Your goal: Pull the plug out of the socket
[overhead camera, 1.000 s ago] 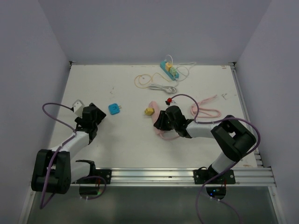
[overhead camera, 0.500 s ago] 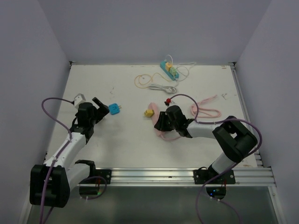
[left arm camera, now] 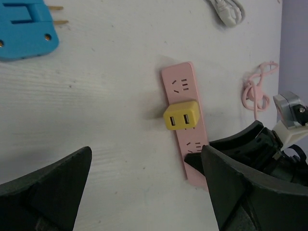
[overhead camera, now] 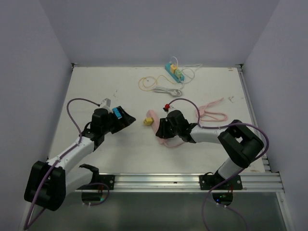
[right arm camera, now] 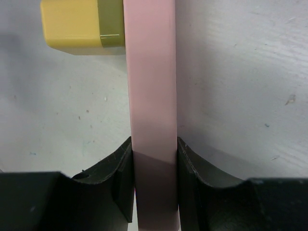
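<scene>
A yellow plug (overhead camera: 145, 121) (left arm camera: 181, 115) (right arm camera: 79, 26) sits in the middle outlet of a pink socket strip (overhead camera: 153, 117) (left arm camera: 180, 84) (right arm camera: 150, 72) lying on the white table. My right gripper (overhead camera: 162, 129) (right arm camera: 154, 163) is shut on the strip's near end, both fingers (right arm camera: 122, 163) pressed against its sides. My left gripper (overhead camera: 126, 119) (left arm camera: 144, 166) is wide open and holds nothing. It points at the strip from the left, a short way from the plug.
A blue plug adaptor (left arm camera: 24, 29) (overhead camera: 116, 111) lies beside my left wrist. At the back are a teal socket strip (overhead camera: 174, 72) carrying yellow plugs, a white cable (overhead camera: 161, 89) and an orange loop (overhead camera: 144, 82). A pink cable (overhead camera: 211, 113) coils to the right. Walls close in both sides.
My left arm swung right from the table's left side, past the blue adaptor, toward the pink strip, with its jaws wider. The right gripper shifted the strip slightly left.
</scene>
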{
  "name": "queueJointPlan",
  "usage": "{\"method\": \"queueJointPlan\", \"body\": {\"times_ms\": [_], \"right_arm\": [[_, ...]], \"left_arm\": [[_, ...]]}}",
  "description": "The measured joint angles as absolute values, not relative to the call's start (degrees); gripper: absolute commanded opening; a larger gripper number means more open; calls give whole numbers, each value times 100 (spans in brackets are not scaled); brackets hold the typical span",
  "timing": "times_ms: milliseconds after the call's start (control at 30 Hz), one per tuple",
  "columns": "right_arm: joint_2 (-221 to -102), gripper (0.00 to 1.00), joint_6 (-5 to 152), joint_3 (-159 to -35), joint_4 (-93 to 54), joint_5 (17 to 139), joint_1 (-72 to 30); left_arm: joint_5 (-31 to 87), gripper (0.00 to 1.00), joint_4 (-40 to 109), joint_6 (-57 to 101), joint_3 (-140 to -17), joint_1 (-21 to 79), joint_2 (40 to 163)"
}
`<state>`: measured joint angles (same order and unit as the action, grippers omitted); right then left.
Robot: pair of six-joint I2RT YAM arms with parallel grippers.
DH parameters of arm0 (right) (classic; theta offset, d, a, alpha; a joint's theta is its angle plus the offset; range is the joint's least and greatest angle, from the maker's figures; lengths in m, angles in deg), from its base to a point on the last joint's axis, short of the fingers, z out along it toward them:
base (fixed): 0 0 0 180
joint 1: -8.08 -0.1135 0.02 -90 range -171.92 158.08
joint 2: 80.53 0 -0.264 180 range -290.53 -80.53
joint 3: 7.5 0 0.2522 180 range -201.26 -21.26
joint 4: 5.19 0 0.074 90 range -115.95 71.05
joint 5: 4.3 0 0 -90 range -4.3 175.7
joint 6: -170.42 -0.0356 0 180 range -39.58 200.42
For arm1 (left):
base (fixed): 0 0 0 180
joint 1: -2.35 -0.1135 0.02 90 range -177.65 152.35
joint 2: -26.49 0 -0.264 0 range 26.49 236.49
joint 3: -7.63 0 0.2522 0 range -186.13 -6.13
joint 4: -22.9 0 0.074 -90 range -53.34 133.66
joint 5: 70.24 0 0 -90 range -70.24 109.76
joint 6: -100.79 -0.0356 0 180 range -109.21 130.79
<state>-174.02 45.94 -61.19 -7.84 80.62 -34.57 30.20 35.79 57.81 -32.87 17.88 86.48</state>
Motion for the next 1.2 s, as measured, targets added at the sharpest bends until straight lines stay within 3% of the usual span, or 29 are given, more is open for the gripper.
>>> {"method": "queueJointPlan", "body": {"times_ms": [300, 700, 967, 1167, 1200], "right_arm": [[-17503, 0, 4686, -6228, -825, 7929, -3586], [-17571, 0, 4705, -6282, -817, 7837, -3606], [-17590, 0, 4708, -6296, -797, 7813, -3617], [-17634, 0, 4705, -6322, -771, 7756, -3617], [-17647, 0, 4705, -6331, -762, 7738, -3617]], "left_arm": [[3331, 98, 2513, 6485, -3156, 2339, 9905], [3350, 89, 1479, 7173, -3471, 2761, 11120], [3400, 73, 1059, 7532, -3599, 2822, 11636], [3414, 53, 952, 7648, -3602, 2885, 11703], [3411, 46, 939, 7656, -3602, 2894, 11703]]}}
